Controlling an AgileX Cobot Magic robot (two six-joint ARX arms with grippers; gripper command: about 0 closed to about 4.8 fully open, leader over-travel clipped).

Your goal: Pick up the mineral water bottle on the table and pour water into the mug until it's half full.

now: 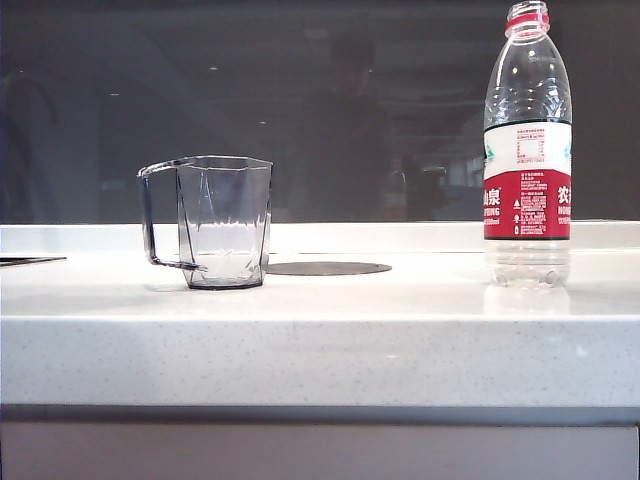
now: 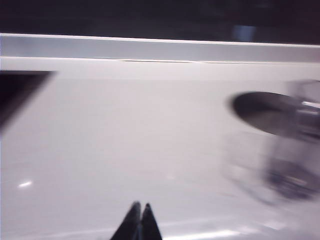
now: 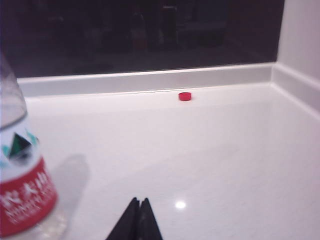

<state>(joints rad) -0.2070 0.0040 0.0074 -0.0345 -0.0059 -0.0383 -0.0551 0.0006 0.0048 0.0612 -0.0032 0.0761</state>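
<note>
So far nothing is lifted, and both my hands sit low at the near edge of the surface (image 1: 320,350), unseen from the exterior view. Furthest left, my left hand (image 2: 139,220) has its fingertips pinched together to a point, holding nothing; its blurred wrist view catches the mug (image 2: 287,150) off to one side ahead, near the dark round disc (image 2: 260,112). From outside, the mug (image 1: 222,222) stands upright with its handle pointing left and looks empty or nearly so, the disc (image 1: 327,268) lying just behind and right of it. Further right stands the mineral water bottle (image 1: 527,150), upright, cap off, its long axis vertical, well apart from the mug. My right hand (image 3: 138,217) is likewise closed to a point and empty, with the bottle (image 3: 22,170) close by, ahead and off to one side; a red cap (image 3: 185,96) lies by the back wall. I judge the right arm nearer, so it should spread and take the bottle side-on.
</note>
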